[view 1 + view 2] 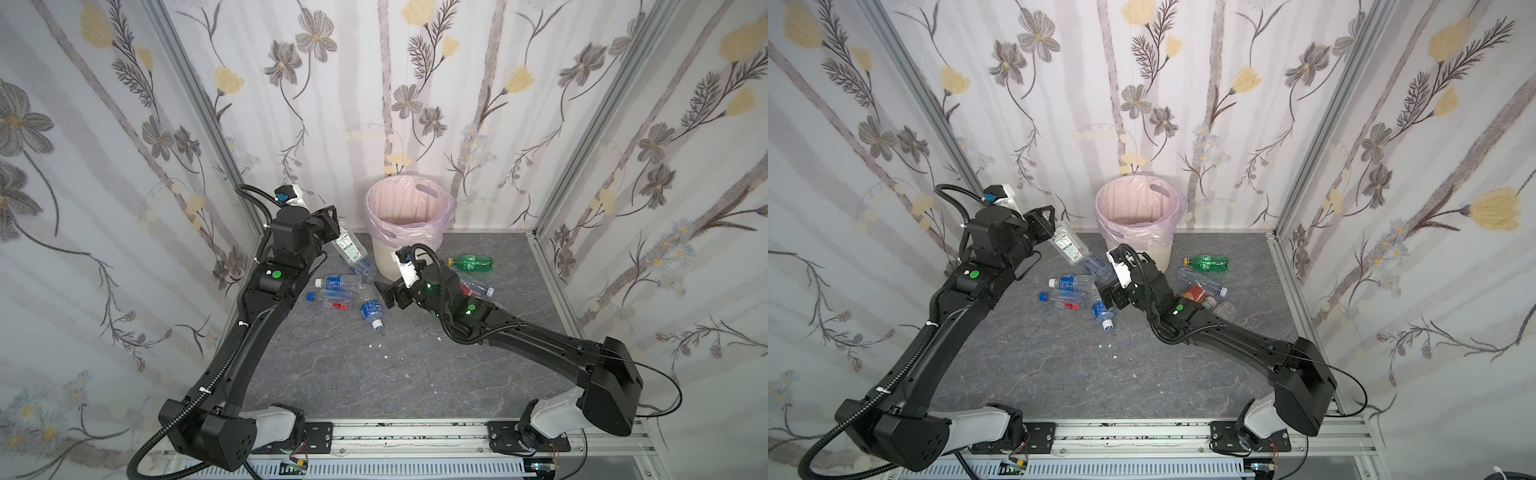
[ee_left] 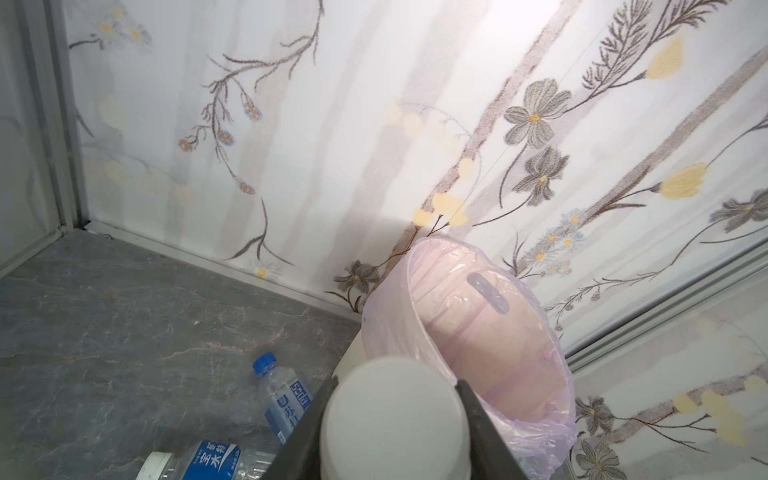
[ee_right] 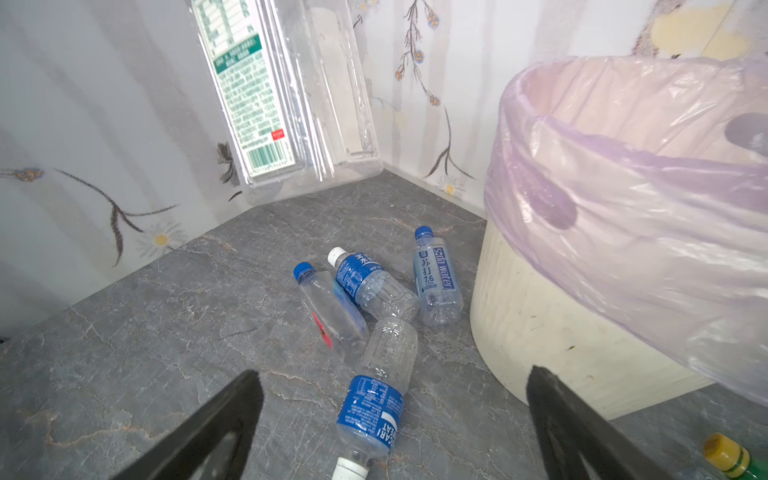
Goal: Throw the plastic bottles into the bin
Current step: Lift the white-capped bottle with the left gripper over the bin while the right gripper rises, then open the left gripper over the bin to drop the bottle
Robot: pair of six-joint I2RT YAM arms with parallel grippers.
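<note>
A clear bottle with a white and green label (image 1: 350,249) (image 1: 1068,245) (image 3: 266,91) hangs tilted in the air just left of the bin (image 1: 385,259) (image 1: 1163,254). My left gripper (image 1: 333,226) (image 2: 397,383) is shut on its white cap end (image 2: 395,419). The bin's pink-lined rim (image 2: 409,270) stands just beyond that gripper. My right gripper (image 1: 388,293) (image 3: 395,376) is open, low over a blue-labelled bottle (image 1: 371,309) (image 3: 374,411) that lies on the floor. Two more blue-labelled bottles (image 1: 336,282) (image 3: 436,278) and a clear one with a red label lie beside it.
A green bottle (image 1: 471,262) (image 1: 1208,262) lies right of the bin. More bottles (image 1: 1202,286) sit partly hidden by my right arm. Floral walls close in the grey floor (image 1: 353,374) on three sides. Small white crumbs (image 1: 376,345) dot the floor.
</note>
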